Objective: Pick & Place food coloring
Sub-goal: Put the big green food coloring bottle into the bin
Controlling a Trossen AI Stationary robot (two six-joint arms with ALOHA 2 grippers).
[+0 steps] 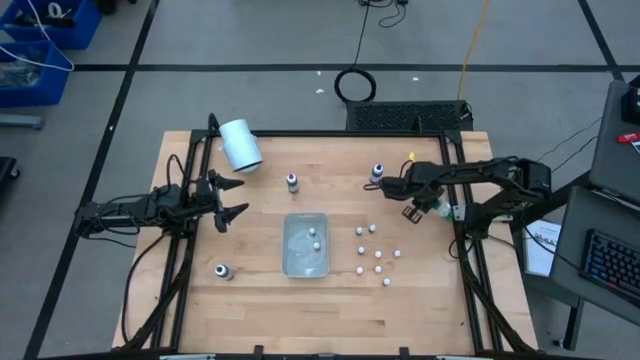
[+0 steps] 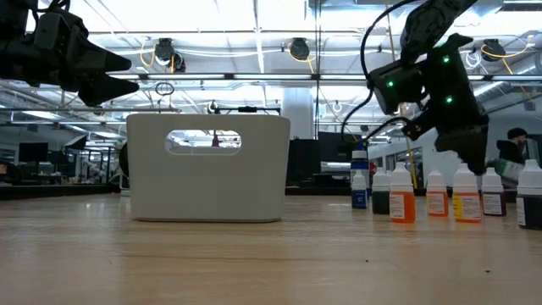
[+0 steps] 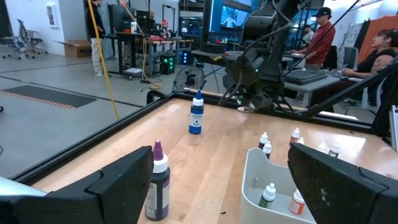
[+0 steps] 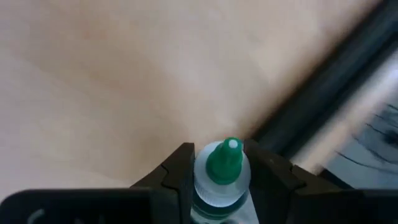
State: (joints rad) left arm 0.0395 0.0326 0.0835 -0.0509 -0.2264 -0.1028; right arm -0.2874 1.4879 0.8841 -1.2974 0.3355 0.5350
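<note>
My right gripper (image 1: 413,210) hangs over the table's right part, shut on a small clear food coloring bottle with a green top (image 4: 224,163). A whitish tray (image 1: 305,245) at the middle holds two bottles. Several more bottles (image 1: 375,255) stand in a group right of it. Single bottles stand apart from these: a purple-topped one (image 3: 157,180), a blue one (image 3: 196,115), and one near the left front (image 1: 222,271). My left gripper (image 1: 232,200) waits open and level at the table's left, touching nothing. My right gripper pinches the bottle's clear body (image 4: 219,190), just below the green top, between its two fingers (image 4: 180,171). The fingers slant down from the table's right side and lie along the bottle. The top points back toward my wrist, and the bottle is held clear above the wood.
A big white cylinder (image 1: 240,145) lies at the far left of the table. A black frame rail (image 1: 465,250) runs along the right edge, close to my right gripper. Bare wood lies in front of the tray. People sit at desks beyond the table (image 3: 323,37).
</note>
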